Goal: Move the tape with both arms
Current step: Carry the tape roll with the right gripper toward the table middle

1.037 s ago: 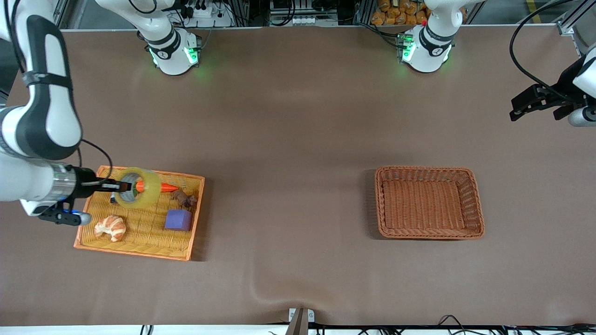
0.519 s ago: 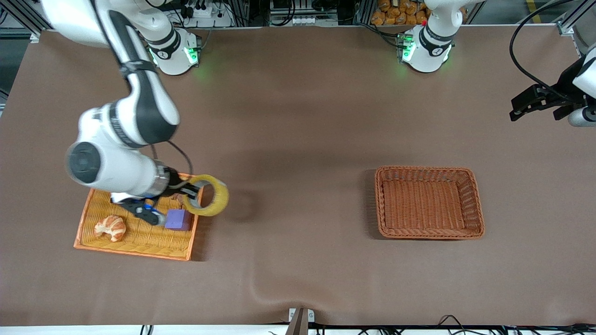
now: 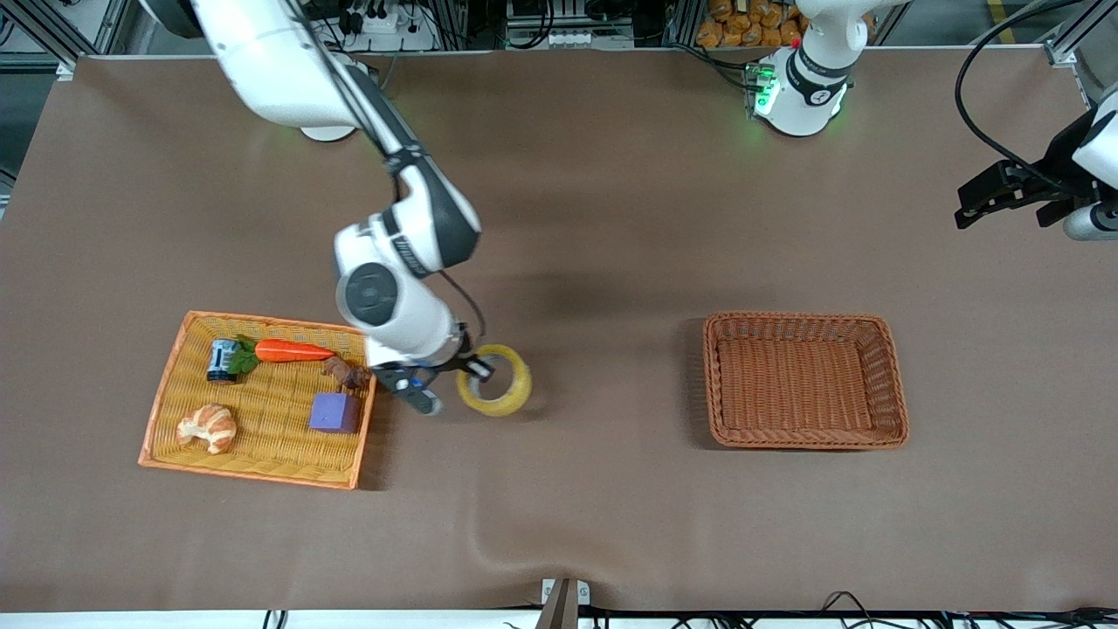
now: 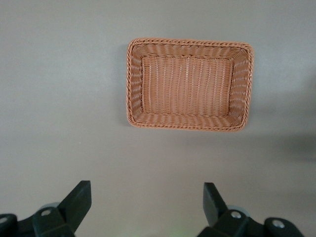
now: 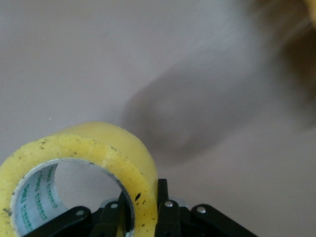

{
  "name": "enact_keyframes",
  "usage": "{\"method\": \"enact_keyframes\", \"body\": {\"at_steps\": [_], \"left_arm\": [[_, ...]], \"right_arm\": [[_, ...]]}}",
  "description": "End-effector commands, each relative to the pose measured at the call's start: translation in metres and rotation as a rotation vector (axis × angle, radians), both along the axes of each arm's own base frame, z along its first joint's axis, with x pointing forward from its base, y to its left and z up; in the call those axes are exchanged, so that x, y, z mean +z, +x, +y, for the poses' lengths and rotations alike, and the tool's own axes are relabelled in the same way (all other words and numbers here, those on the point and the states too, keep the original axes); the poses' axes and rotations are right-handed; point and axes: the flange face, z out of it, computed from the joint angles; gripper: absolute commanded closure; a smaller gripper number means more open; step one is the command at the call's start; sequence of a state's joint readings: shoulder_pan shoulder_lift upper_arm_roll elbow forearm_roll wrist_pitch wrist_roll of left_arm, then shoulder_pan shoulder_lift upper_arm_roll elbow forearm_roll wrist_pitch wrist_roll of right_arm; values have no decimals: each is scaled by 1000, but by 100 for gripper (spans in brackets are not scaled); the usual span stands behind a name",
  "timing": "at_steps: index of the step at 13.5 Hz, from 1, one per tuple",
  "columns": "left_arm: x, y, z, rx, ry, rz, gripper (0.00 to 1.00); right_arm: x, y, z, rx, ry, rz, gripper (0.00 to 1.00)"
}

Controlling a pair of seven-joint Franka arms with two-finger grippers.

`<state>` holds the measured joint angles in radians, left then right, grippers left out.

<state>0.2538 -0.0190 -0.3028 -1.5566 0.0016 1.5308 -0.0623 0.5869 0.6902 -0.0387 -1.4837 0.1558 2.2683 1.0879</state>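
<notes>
Worktop (image 3: 611, 218): brown matte cover w/ a crease near the camera-side edge, soft shadows mid-surface. Along the edge by the bases: aluminium frame rails (image 3: 1070, 35), white power strip (image 3: 384, 26), cables, and a bin of orange-ish packets (image 3: 742, 22), poss. snacks, hard to tell. Small metal bracket (image 3: 565, 598) at the near edge. Even overhead light.
</notes>
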Motion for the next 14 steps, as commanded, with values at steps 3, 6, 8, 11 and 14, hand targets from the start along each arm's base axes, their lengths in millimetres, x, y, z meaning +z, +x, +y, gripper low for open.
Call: {"method": "enact_keyframes", "body": {"at_steps": [3,6,8,11,14], "left_arm": [[4,0,2,-22,-14,6,0],[3,0,2,-19,-19,8,0],[4,0,1,-22,-22,6,0],[4,0,1,-22,-25,6,0],[7,-2,3,-19,-20,0,0]], "right_arm": [[-41,-41,71,-6,-90,-104,91],[-65,-55,96,-60,-55,-140,76],[-70,-56,98,-89,-40,-149,29],[-67,-47,90,-105,-39,-153,0],[-45,-25,67,-149,-22,-160,0]]}}
